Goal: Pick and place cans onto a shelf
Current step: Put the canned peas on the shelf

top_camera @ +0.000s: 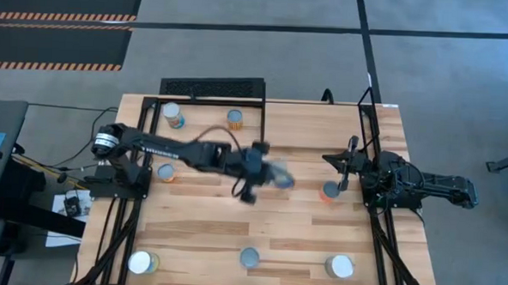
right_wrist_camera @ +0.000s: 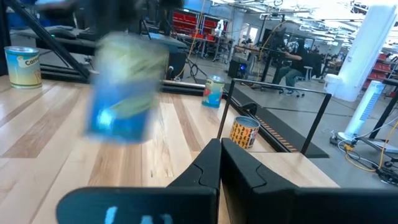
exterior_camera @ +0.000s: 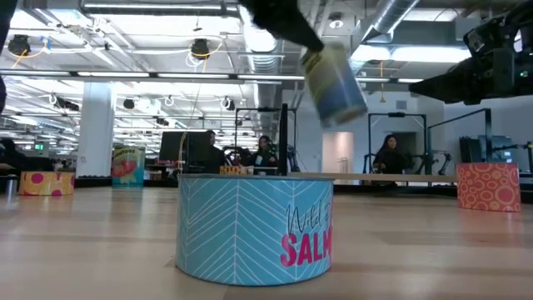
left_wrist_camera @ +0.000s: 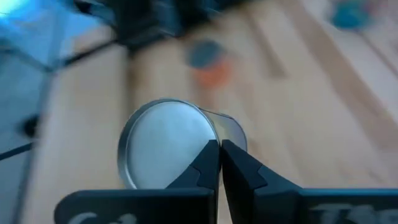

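Blurring badly just past the closed tips of the left gripper (left_wrist_camera: 219,144): a blue can (exterior_camera: 333,83), label unreadable, tilting clear of the table. Stretching the left arm out over mid-table, fingers pressing fully together, pinching the can's rim. Parking the right gripper (right_wrist_camera: 221,142) at the table's right edge, fingers likewise touching, holding nothing.

Blue-labelled can (exterior_camera: 333,83) tilted in mid-air, other cans (top_camera: 249,257) upright on the table.
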